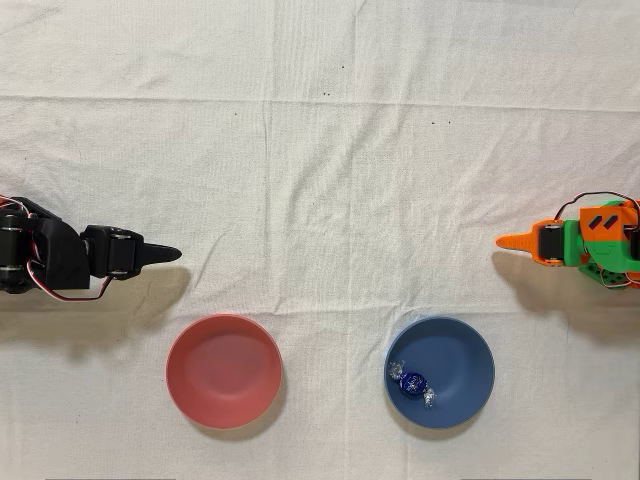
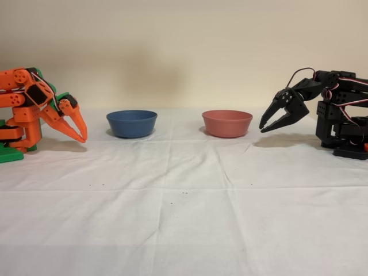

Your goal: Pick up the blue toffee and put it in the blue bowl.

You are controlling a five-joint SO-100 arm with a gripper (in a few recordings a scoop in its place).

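The blue toffee (image 1: pixel 411 381), a shiny dark blue candy with clear twisted ends, lies inside the blue bowl (image 1: pixel 462 358), left of the bowl's middle in the overhead view. In the fixed view the blue bowl (image 2: pixel 131 123) stands on the cloth left of centre. My orange gripper (image 1: pixel 500 241) is drawn back at the right edge of the overhead view, above and to the right of the bowl and well apart from it. Seen from the side, the gripper (image 2: pixel 83 137) points down near the cloth, its fingers closed together and holding nothing.
A pinkish-red bowl (image 1: pixel 223 370) of the same size stands beside the blue one; in the fixed view this pinkish-red bowl (image 2: pixel 227 123) is the right-hand one. The idle black arm (image 1: pixel 60 260) sits on the opposite side. White cloth (image 1: pixel 320 150) covers the table.
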